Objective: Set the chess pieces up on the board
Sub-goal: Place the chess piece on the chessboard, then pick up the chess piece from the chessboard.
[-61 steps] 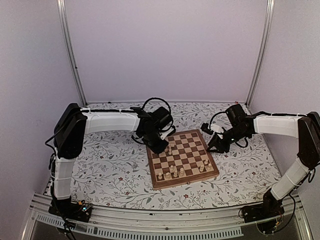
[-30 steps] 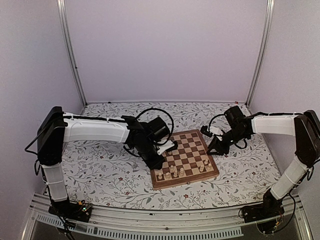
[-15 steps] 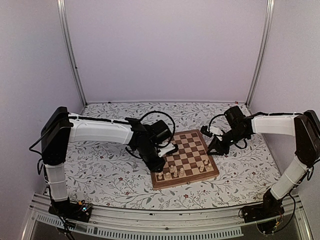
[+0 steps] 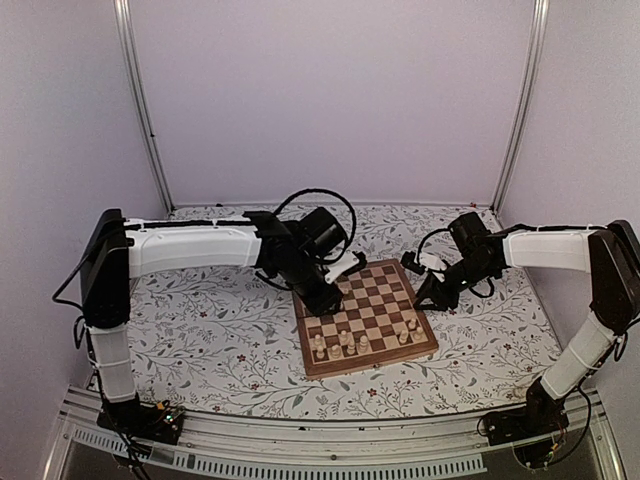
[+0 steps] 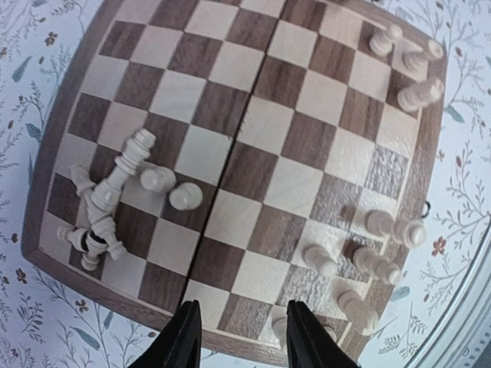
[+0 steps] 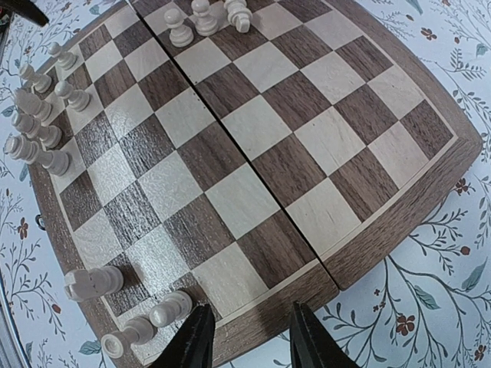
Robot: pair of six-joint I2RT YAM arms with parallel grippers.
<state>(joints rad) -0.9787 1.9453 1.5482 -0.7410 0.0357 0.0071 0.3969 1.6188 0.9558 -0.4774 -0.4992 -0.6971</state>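
The board [image 4: 375, 300] lies mid-table with cream chess pieces on it. In the top view a group [image 4: 340, 343] stands at its near-left and another [image 4: 410, 328] at its near-right. My left gripper [image 4: 328, 298] hovers over the board's far-left corner, open and empty. In the left wrist view [image 5: 244, 341] the board [image 5: 291, 138] shows a heap of toppled pieces [image 5: 107, 203] and standing pieces [image 5: 368, 261]. My right gripper [image 4: 424, 298] is open and empty at the board's right edge. In the right wrist view [image 6: 247, 341] pieces [image 6: 38, 115] line the board's [image 6: 261, 123] left side.
The floral tabletop [image 4: 220, 340] surrounds the board. Metal frame posts [image 4: 140, 110] and pale walls close in the back and sides. A rail [image 4: 330, 440] runs along the near edge between the arm bases.
My left gripper dipped toward the board's near-left corner, then drew back to the far-left corner. The right arm has barely moved.
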